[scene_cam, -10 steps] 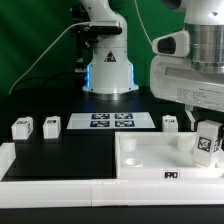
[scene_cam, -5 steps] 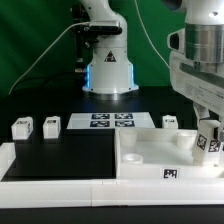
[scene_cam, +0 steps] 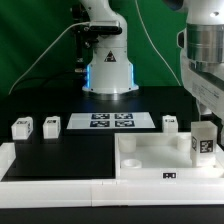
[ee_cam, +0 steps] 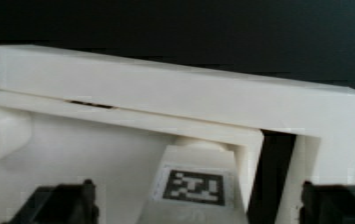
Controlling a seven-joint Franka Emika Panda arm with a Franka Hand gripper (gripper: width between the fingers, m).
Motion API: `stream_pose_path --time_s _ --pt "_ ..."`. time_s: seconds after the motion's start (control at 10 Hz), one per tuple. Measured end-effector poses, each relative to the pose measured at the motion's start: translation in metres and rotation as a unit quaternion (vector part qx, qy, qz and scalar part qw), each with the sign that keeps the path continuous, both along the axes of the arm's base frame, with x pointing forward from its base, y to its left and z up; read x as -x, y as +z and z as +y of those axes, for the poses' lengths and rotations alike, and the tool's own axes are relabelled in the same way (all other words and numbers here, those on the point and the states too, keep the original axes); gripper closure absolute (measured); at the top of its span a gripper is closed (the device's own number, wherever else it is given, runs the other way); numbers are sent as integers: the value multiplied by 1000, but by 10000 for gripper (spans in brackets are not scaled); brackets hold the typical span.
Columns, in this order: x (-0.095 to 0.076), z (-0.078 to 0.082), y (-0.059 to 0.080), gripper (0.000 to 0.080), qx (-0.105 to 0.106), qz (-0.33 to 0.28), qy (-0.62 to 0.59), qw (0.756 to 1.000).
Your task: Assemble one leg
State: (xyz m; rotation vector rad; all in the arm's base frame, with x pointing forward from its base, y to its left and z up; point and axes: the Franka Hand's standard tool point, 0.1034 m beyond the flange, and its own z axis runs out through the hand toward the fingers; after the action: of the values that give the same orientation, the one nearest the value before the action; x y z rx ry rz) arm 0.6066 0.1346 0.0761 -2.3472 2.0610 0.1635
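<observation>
One leg (scene_cam: 204, 142), a small white block with a square tag, stands upright in the large white tray (scene_cam: 150, 160), at the corner on the exterior view's right. My gripper (scene_cam: 206, 110) hangs just above it. In the wrist view the leg (ee_cam: 199, 180) shows between the two dark fingers (ee_cam: 60, 204), with a gap on each side. The jaws are open and hold nothing. The tray's raised rim (ee_cam: 174, 85) shows beyond the leg.
Two more legs (scene_cam: 22, 128) (scene_cam: 51, 125) stand on the black table at the exterior view's left, and another (scene_cam: 170, 123) behind the tray. The marker board (scene_cam: 110, 122) lies in front of the robot's base (scene_cam: 108, 70). A white rail runs along the front edge.
The gripper turned nearly in place. The leg, held tilted before, now stands upright in the tray corner with the jaws apart from it.
</observation>
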Motion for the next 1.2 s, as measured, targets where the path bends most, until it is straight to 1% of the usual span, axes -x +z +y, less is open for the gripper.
stream_pose_path --time_s 0.1,0.3,0.4,0.5,0.7,0.8,0.9,1.0,1.1,1.2 --pt "0 -1 0 157 -4 -5 65 998" --pt "-1 -3 0 157 -12 -15 182 983" --pt "-1 -3 0 151 -16 -19 239 971" --pt "-1 -4 0 150 -21 -24 306 952" --pt "-1 -4 0 150 -27 -30 390 920" --pt "-1 -4 0 150 -31 -35 451 891" --pt "-1 -4 0 150 -34 -38 494 868" --pt "0 -4 0 150 -35 -40 517 854" --pt "0 -4 0 150 -37 -43 568 821" --pt "-1 -5 0 150 -38 -45 604 795"
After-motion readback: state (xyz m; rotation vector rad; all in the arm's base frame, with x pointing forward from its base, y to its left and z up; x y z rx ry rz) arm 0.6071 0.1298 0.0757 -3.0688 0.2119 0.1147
